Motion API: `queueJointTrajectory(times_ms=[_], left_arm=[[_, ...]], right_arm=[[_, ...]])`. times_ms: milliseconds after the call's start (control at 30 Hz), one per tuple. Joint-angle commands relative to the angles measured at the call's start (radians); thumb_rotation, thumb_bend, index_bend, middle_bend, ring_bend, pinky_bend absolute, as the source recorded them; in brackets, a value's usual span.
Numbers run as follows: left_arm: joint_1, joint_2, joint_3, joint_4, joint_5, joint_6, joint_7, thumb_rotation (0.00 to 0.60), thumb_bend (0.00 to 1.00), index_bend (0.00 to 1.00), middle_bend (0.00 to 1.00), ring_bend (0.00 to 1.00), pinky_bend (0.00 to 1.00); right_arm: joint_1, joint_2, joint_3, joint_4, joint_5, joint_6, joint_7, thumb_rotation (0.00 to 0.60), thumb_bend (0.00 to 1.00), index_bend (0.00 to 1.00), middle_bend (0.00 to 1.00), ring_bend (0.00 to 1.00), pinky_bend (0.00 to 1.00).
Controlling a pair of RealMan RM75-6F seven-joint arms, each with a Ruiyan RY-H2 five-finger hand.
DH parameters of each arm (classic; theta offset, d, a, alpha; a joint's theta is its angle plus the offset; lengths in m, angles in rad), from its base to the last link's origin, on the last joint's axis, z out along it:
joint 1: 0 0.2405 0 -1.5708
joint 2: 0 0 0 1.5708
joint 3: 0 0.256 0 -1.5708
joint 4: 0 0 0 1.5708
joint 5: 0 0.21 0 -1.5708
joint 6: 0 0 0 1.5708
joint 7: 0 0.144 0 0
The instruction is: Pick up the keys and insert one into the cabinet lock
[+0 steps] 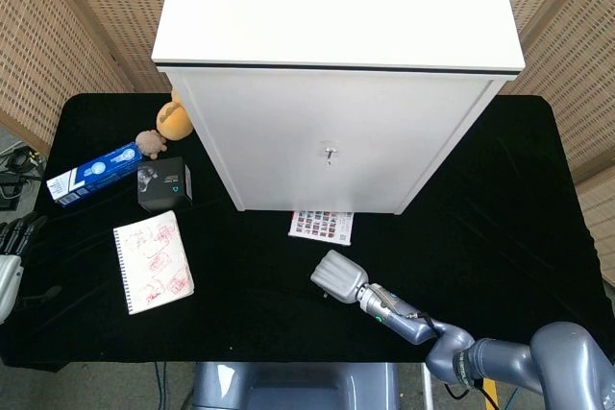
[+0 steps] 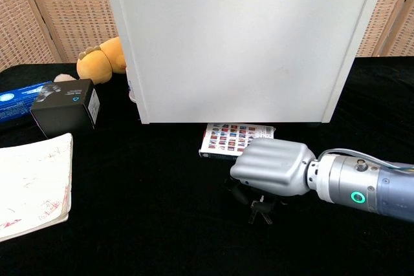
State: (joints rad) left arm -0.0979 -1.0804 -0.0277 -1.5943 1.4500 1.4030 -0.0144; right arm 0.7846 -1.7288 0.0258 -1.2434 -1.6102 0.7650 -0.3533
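Note:
The keys (image 2: 262, 211) lie on the black cloth in front of the white cabinet (image 1: 336, 74), seen only in the chest view. My right hand (image 2: 272, 169) (image 1: 336, 277) hovers palm down right over them, its fingers curled down onto the bunch. The back of the hand hides how the fingers meet the keys. The lock (image 1: 329, 153) is a small metal piece in the middle of the cabinet's front. My left hand (image 1: 12, 254) rests at the table's far left edge, fingers spread and holding nothing.
A patterned card (image 1: 322, 226) (image 2: 229, 139) lies just behind my right hand at the cabinet's foot. To the left are a sketch notebook (image 1: 154, 261), a black box (image 1: 163, 184), a blue box (image 1: 94, 172) and an orange plush toy (image 1: 173, 120).

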Motion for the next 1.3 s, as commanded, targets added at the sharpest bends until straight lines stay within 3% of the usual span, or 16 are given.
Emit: queueJointTrajectory(times_ms=[33,933,1300], left_arm=[[0.000,0.000,0.000,0.000,0.000,0.000,0.000,0.600,0.00,0.00,0.00,0.00,0.00],[-0.001,0.002,0.001,0.001,0.002,0.003,-0.003,0.600,0.00,0.00,0.00,0.00,0.00],[-0.001,0.003,0.002,-0.001,0.000,0.003,-0.003,0.600,0.00,0.00,0.00,0.00,0.00]], right_arm=[[0.000,-0.001,-0.005,0.005,0.002,0.006,-0.006,0.600,0.56,0.54,0.87,0.84,1.00],[0.003,-0.016,-0.039,0.050,0.011,0.045,-0.045,0.600,0.56,0.54,0.87,0.84,1.00],[0.002,-0.022,-0.046,0.068,0.007,0.065,-0.039,0.600,0.57,0.63,0.87,0.85,1.00]])
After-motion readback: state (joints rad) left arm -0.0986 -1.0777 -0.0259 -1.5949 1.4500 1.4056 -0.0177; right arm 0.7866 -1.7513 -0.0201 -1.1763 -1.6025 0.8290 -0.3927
